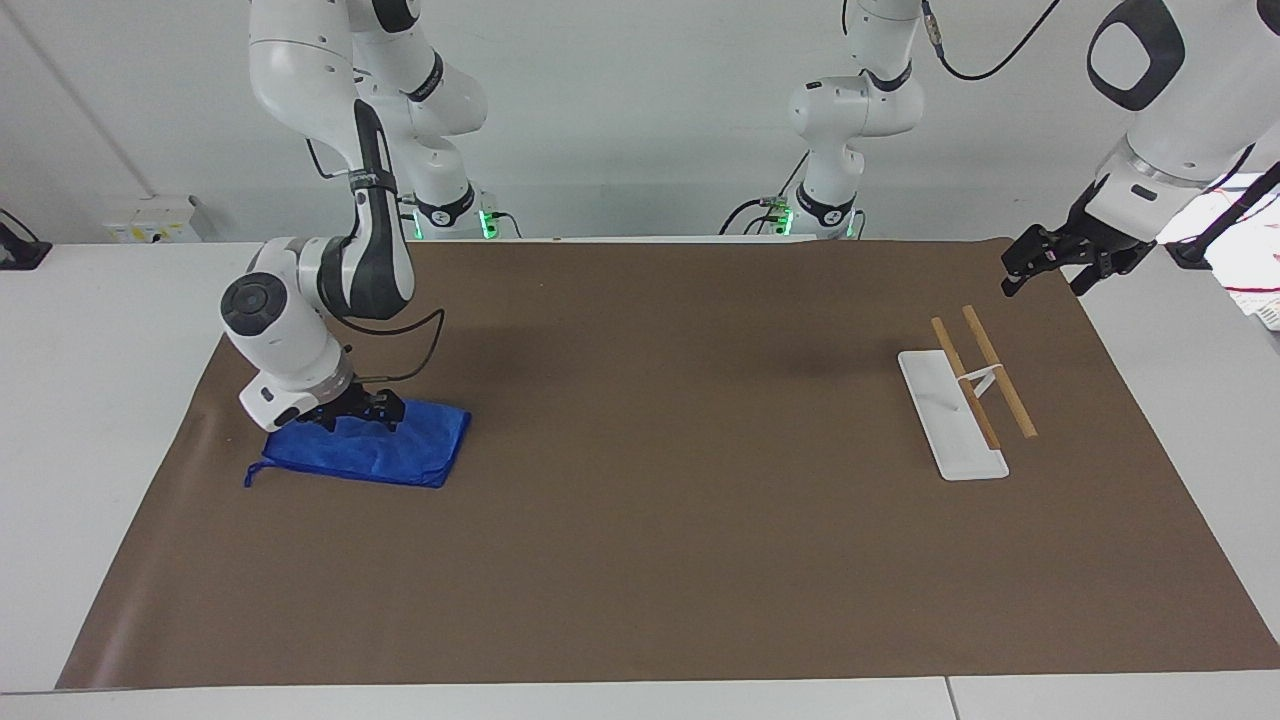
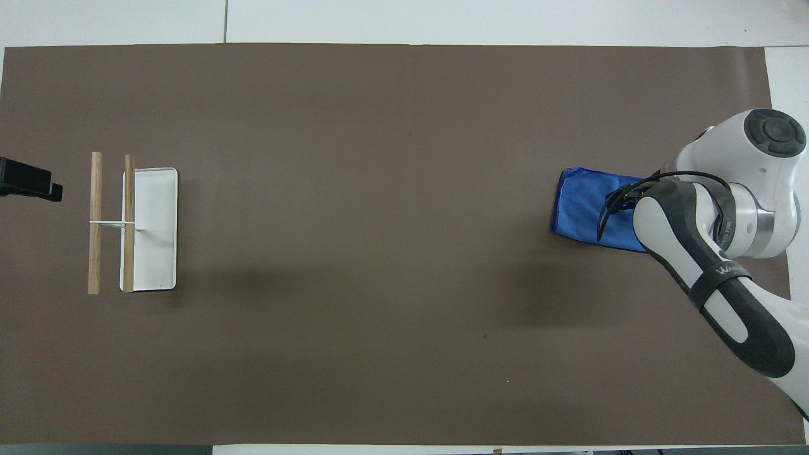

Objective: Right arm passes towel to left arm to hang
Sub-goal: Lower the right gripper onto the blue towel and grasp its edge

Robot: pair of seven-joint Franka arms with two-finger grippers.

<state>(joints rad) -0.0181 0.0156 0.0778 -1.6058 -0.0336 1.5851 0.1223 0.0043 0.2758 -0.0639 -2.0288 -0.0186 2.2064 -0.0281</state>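
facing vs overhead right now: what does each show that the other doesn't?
Facing only: the towel's loop and the two smaller arms. Overhead only: the right arm covering the loop end of the towel. Both: the right gripper at the towel, the rack, the brown mat, and the left gripper waiting at the rack's end.
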